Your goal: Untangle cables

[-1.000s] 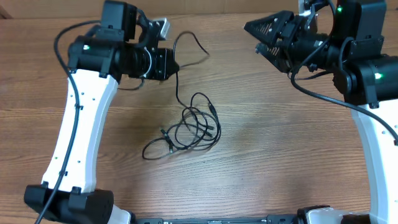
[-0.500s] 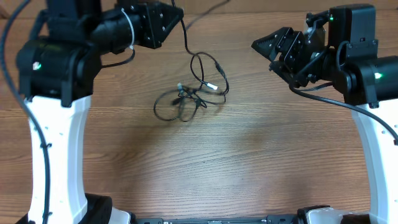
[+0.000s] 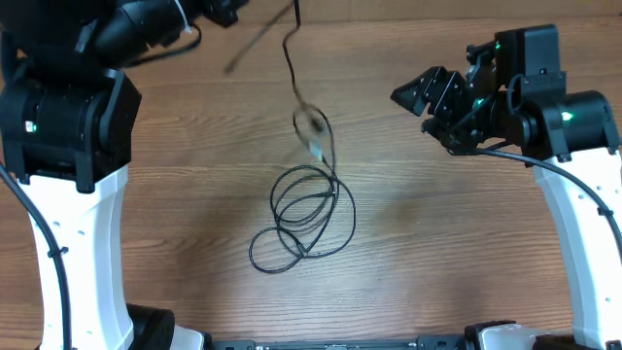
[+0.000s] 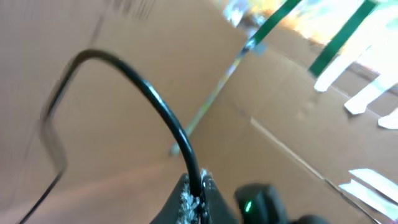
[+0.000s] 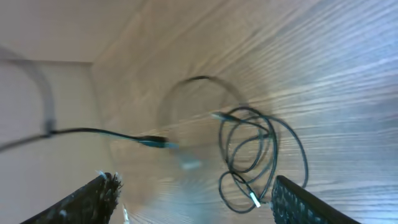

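Overhead, the tangle of thin black flexible cables (image 3: pixel 309 201) lay in loose, overlapping loops near the middle of the brown wood-grain bench (image 3: pixel 457 253), and one blurred strand ran up from it toward the top edge of the view. High up there, the left arm's fingers (image 4: pixel 177 211) were pressed together on that strand, which arched out from between their tips against brown cardboard (image 4: pixel 298 143). The right arm's black fingers (image 5: pixel 93 199) stood wide apart and held nothing, hovering over the bench's right side, well apart from the coil. In the right wrist view the loops lay on the wood between them, with a pale plug end (image 5: pixel 254 200) at the coil's lower edge.
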You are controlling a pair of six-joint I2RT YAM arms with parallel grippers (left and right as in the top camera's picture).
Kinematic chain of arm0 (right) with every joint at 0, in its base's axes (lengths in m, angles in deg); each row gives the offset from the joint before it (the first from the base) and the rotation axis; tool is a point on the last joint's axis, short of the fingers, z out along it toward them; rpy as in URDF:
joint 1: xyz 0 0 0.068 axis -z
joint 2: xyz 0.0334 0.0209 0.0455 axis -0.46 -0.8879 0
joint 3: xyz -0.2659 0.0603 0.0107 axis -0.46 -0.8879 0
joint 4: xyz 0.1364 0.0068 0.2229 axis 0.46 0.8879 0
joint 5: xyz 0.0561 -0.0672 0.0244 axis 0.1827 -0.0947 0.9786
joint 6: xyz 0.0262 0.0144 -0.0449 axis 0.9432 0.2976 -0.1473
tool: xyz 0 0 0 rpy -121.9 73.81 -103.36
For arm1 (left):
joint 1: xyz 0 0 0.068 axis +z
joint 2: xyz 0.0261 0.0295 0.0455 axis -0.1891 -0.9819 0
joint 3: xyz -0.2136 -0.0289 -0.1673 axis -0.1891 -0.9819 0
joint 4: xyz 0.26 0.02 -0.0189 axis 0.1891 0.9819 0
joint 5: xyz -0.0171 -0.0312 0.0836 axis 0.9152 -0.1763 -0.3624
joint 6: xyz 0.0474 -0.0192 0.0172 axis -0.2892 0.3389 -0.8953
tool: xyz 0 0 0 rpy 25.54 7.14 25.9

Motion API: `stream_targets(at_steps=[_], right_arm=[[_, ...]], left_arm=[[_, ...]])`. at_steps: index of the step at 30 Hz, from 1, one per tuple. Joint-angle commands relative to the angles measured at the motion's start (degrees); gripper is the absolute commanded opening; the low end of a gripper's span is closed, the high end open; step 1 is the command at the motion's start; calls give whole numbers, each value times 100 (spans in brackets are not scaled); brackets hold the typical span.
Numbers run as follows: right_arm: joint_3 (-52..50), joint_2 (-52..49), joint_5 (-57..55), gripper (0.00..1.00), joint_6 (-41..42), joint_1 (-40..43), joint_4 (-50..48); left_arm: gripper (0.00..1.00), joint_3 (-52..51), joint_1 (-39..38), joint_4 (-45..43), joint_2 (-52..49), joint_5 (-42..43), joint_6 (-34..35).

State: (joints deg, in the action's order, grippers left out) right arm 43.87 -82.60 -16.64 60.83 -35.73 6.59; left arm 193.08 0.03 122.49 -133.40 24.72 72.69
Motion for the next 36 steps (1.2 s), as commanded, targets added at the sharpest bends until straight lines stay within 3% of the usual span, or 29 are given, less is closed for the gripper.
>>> stream_targets(at_steps=[1, 6, 13, 20, 29, 36], right_arm=[[-227, -4, -61, 77, -166, 4, -15], [-420, -4, -61, 78, -166, 4, -48], [-450, -7, -61, 78, -166, 2, -39], [-450, -7, -61, 78, -166, 4, -37], [-450, -7, -63, 79, -317, 2, 24], [-450, -7, -63, 79, -315, 2, -2]], left_arm=[[4, 133, -35, -503, 98, -140, 168], [4, 133, -35, -188, 81, -798, 50], [4, 129, -33, 608, -120, -2260, -1213], [4, 129, 57, 505, -595, -3287, -1650], [4, 129, 940, 334, -1394, -3377, -807], [4, 129, 1720, 295, -1853, -3038, -1029]])
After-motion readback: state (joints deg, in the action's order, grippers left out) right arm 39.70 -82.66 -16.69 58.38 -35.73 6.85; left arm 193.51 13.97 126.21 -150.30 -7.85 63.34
